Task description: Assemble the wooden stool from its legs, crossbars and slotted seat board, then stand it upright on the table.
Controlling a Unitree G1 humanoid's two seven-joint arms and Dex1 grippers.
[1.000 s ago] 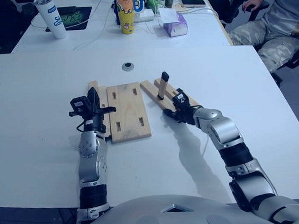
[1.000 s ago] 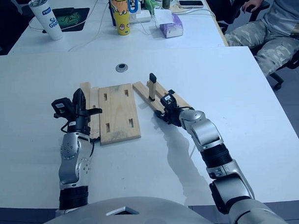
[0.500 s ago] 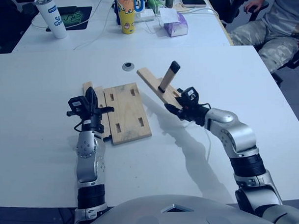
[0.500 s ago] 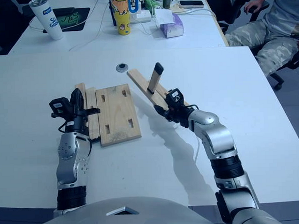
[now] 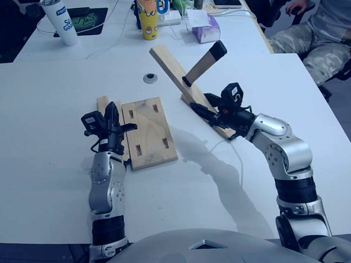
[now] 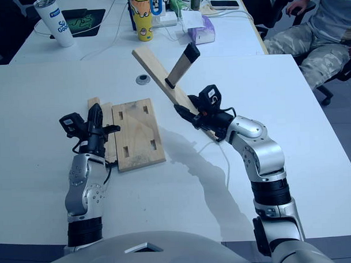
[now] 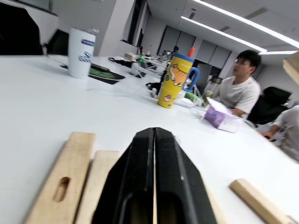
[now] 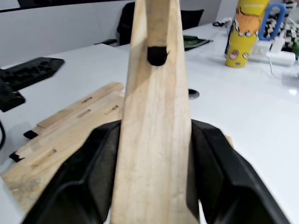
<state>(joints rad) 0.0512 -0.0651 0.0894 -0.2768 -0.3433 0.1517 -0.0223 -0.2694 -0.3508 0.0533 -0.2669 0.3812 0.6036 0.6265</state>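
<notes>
above the table (image 5: 42,101), right claw (image 5: 201,108) grips tilted leg (image 5: 168,65).

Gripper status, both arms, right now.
Left gripper: shut, nothing between its fingers.
Right gripper: shut on the wooden leg, held tilted in the air.

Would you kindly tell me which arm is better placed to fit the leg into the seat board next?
Probably right: the right hand grips the raised leg with its crossbar, beside the seat board; the left hand rests shut over the spare legs.
</notes>
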